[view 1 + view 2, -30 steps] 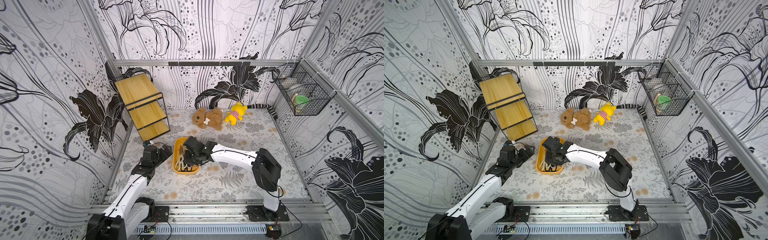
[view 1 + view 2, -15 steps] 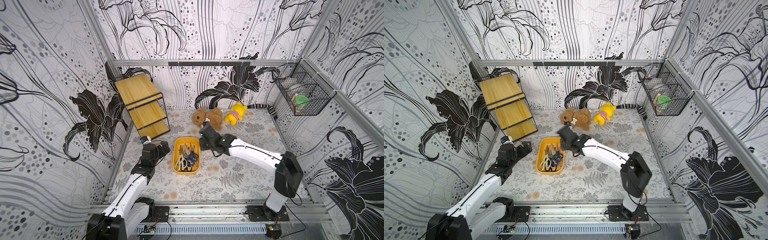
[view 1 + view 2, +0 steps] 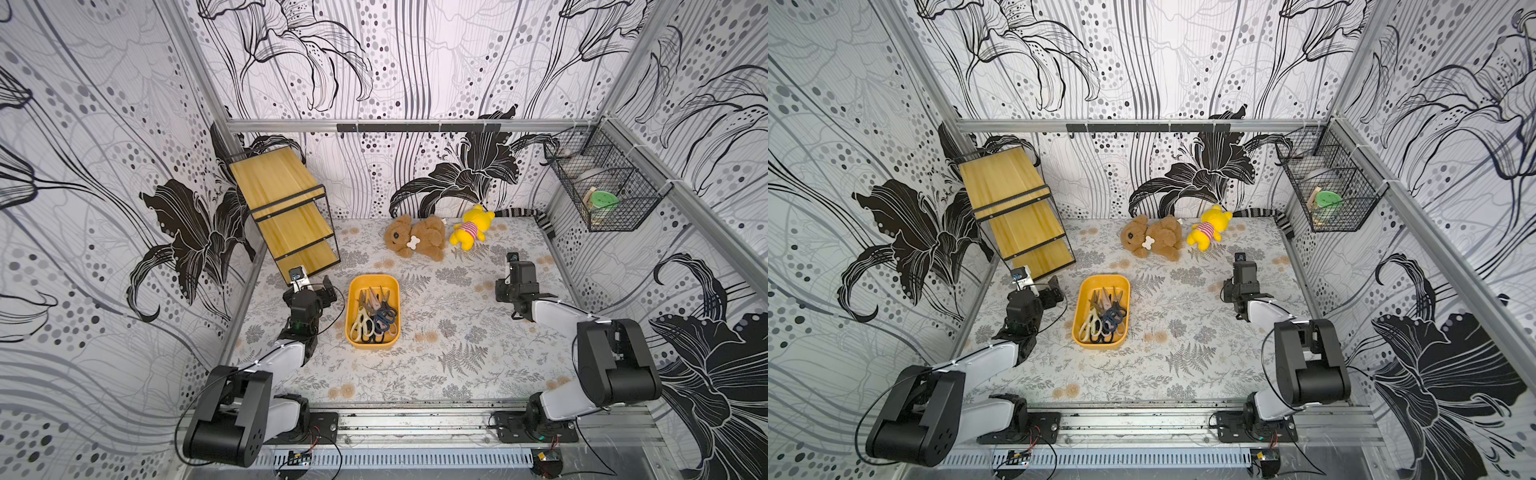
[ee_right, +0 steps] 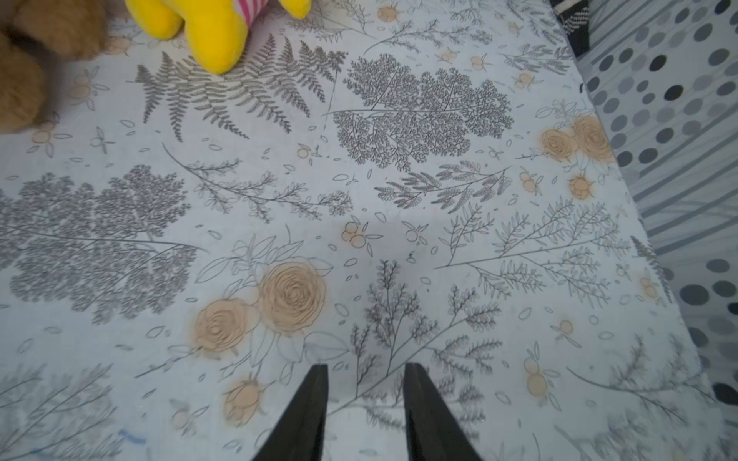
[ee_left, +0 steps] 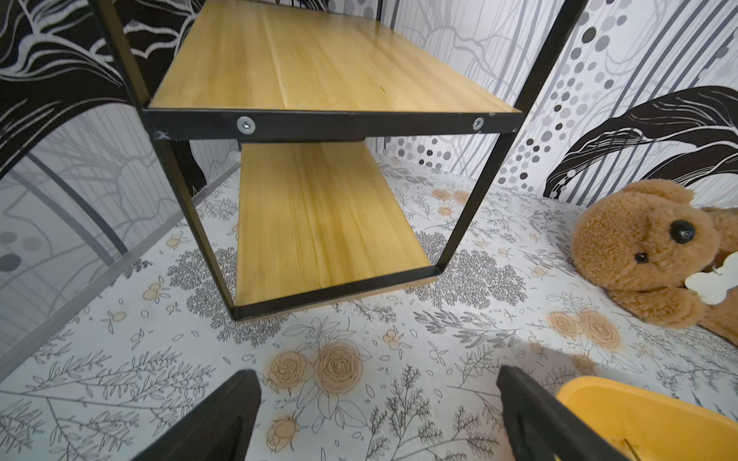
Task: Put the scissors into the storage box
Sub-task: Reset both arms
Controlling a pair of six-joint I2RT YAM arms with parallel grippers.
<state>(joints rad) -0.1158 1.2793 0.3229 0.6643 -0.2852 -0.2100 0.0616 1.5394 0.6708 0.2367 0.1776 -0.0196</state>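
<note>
The storage box (image 3: 351, 309) (image 3: 1079, 316), an orange-yellow tray, sits left of the mat's middle in both top views. Several scissors (image 3: 376, 316) (image 3: 1105, 318) lie piled inside it, black-handled ones beside a cream pair and a dark blue pair. My left gripper (image 3: 326, 291) (image 5: 375, 373) hovers just left of the box with its jaws wide open and empty; a corner of the box (image 5: 639, 415) shows beside one finger. My right gripper (image 3: 518, 270) (image 4: 365, 369) is far to the right of the box, low over bare mat. Its jaws stand narrowly apart with nothing between them.
A wooden shelf rack (image 3: 291, 208) stands at the back left, close ahead of the left gripper. A brown teddy (image 3: 415, 239) and a yellow plush (image 3: 471, 226) lie at the back. A black wire basket (image 3: 602, 195) hangs on the right wall.
My right arm has pulled away from over the storage box and swung to the right side of the mat, uncovering the scissors in it. The left gripper has shifted a little and turned.
</note>
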